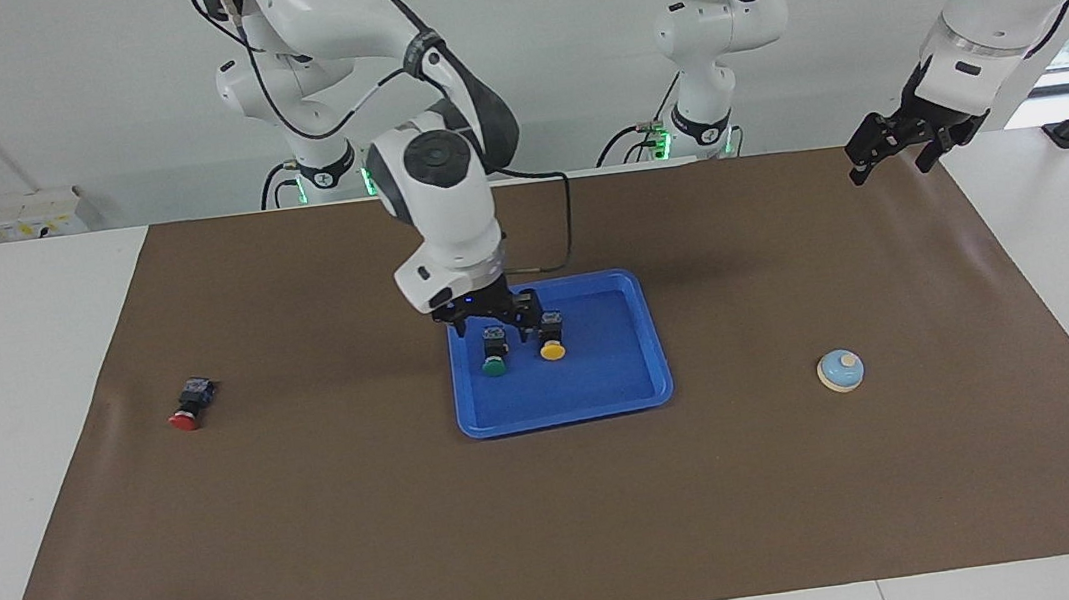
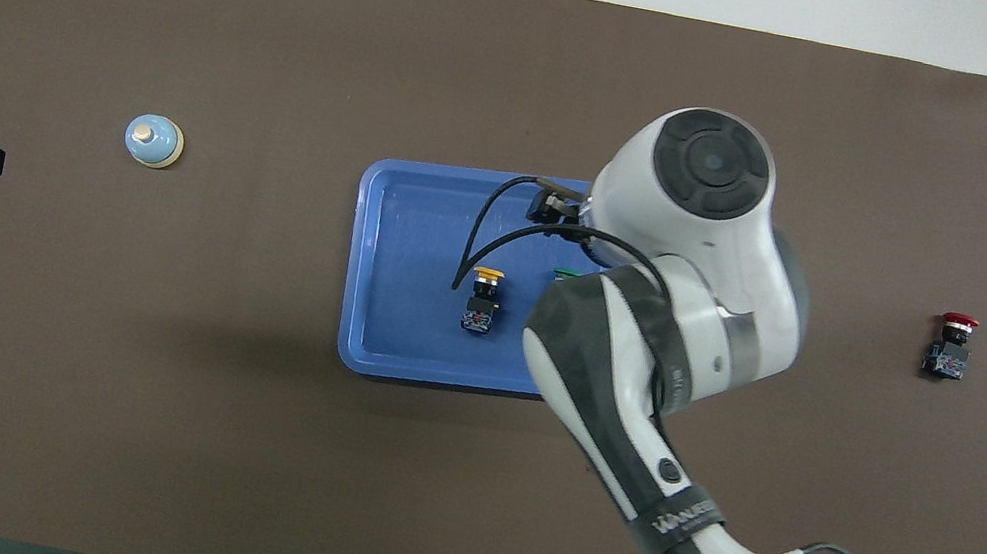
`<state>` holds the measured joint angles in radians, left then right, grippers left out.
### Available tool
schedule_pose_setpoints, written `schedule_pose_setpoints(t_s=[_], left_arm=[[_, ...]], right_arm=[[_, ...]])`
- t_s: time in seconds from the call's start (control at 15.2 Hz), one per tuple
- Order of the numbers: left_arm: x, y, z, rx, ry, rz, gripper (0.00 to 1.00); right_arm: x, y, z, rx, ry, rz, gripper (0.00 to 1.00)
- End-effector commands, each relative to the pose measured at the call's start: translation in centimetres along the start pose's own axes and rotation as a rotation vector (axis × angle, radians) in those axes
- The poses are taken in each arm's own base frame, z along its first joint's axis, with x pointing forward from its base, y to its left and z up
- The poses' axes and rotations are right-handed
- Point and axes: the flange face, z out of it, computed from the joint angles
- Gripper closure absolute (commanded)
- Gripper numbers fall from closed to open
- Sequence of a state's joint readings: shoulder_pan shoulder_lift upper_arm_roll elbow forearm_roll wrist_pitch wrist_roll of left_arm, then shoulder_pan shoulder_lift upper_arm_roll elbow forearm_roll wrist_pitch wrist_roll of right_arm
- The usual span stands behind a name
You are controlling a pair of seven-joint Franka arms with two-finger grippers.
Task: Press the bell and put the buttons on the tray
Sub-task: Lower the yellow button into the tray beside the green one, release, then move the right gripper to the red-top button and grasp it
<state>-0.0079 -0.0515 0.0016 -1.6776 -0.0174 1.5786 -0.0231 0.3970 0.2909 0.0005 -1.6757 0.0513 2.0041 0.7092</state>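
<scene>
My right gripper (image 1: 494, 323) is above the tray (image 1: 605, 393), fingers spread over the green button (image 1: 493, 357), gripping nothing. Lowering carelessly could tip it or knock the yellow button (image 1: 551, 340) beside it. The red button (image 1: 188, 405) remains on the mat; the left gripper (image 1: 899, 146) waits.

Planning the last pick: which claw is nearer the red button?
Right. The right claw is over the tray, above the green button; the red button lies toward the right arm's end. The left claw waits at the left arm's end.
</scene>
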Motion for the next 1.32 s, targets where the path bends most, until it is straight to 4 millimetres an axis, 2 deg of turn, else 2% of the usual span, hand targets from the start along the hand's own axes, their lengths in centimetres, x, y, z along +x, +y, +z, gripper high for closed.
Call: schedule_pose_setpoints(t_s=[0.0, 0.07, 0.26, 0.46, 0.72, 0.92, 1.12, 1.25], left_arm=[[-0.3, -0.1, -0.7, 0.003, 0.005, -0.006, 0.00], [-0.3, -0.1, -0.7, 0.003, 0.005, -0.006, 0.00], [-0.3, -0.1, -0.7, 0.003, 0.005, -0.006, 0.00], [-0.3, -0.1, -0.7, 0.003, 0.005, -0.006, 0.00], [-0.3, -0.1, -0.7, 0.003, 0.005, -0.006, 0.00], [-0.3, -0.1, -0.7, 0.003, 0.005, -0.006, 0.00], [-0.3, -0.1, -0.7, 0.003, 0.005, -0.006, 0.00], [-0.3, -0.1, -0.7, 0.003, 0.006, -0.006, 0.00]], right_arm=[[2.9, 6.1, -2.4, -0.018, -0.014, -0.004, 0.00], [4.3, 8.6, -2.9, -0.023, -0.018, -0.002, 0.00], [7.9, 16.2, -2.6, -0.066, -0.024, -0.042, 0.00], [9.5, 23.9, -0.6, -0.062, -0.014, -0.100, 0.00], [9.5, 32.1, 2.7, -0.097, 0.045, -0.125, 0.00], [9.4, 37.3, 4.5, -0.109, 0.083, -0.127, 0.00], [9.3, 40.4, 7.1, -0.107, 0.090, -0.082, 0.00], [9.4, 41.3, 8.5, -0.105, 0.096, -0.072, 0.00]])
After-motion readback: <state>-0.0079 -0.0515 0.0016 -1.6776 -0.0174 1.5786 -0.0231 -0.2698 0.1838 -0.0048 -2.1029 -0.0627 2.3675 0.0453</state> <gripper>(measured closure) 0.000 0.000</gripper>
